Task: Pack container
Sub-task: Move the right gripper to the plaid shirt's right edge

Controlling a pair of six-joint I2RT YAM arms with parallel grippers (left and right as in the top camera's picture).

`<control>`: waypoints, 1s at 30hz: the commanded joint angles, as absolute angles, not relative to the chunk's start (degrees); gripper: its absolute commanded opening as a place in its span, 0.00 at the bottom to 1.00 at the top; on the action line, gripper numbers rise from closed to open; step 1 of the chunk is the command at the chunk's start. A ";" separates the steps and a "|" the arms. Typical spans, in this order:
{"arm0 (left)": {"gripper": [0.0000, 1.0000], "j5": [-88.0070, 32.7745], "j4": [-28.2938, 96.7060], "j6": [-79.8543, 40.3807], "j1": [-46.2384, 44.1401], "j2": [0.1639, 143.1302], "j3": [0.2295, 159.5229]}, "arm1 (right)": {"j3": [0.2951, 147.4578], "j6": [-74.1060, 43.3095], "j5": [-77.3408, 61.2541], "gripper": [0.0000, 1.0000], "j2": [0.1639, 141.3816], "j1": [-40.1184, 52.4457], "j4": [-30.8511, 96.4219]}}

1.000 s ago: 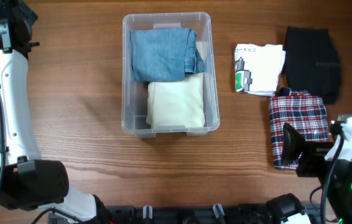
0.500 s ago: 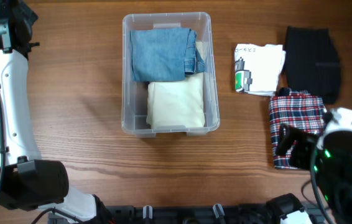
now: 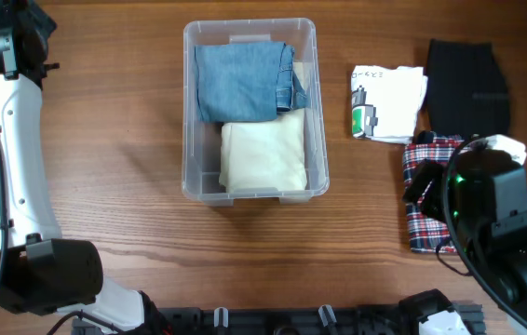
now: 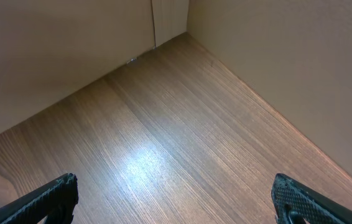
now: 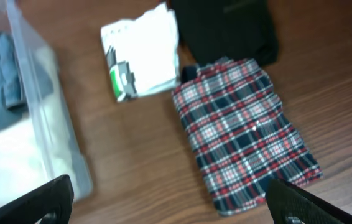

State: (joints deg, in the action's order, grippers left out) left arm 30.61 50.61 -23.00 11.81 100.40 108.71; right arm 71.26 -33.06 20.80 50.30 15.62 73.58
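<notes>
The clear plastic container (image 3: 190, 112) stands at the table's middle, with a folded denim garment (image 3: 243, 82) and a cream garment (image 3: 263, 156) inside it. To its right lie a white printed garment (image 3: 389, 102), a black garment (image 3: 468, 82) and a plaid garment (image 3: 436, 167). My right arm (image 3: 487, 209) hangs over the plaid garment's near end. In the right wrist view my right gripper (image 5: 170, 199) is open and empty above bare wood, between the container wall (image 5: 39, 106) and the plaid garment (image 5: 244, 130). My left gripper (image 4: 176, 199) is open over bare table.
The left arm (image 3: 3, 158) stands along the table's left edge, far from the container. Its wrist view shows a table corner (image 4: 157, 46) where two beige walls meet. Bare wood lies between the container and the garments on the right.
My right arm has swung from the table's lower right edge up and left, and now covers part of the plaid garment. The left arm and all garments are unmoved.
</notes>
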 commanded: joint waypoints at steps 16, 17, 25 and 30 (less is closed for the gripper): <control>1.00 31.57 50.46 -22.31 12.12 100.66 108.66 | 72.10 -14.74 -11.11 1.00 60.49 -36.14 68.58; 1.00 31.57 50.46 -22.31 12.12 100.66 108.66 | 72.05 -17.12 -12.38 1.00 61.43 -38.72 69.38; 1.00 31.57 50.46 -22.31 12.12 100.66 108.66 | 68.84 -21.30 -14.59 1.00 62.63 -44.62 70.67; 1.00 31.57 50.46 -22.31 12.12 100.66 108.66 | 63.70 -24.67 -15.55 1.00 62.63 -44.60 69.06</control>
State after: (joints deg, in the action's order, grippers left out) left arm 30.61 50.61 -23.00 11.81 100.40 108.71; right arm 67.16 -21.41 -13.54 62.63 -44.36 70.04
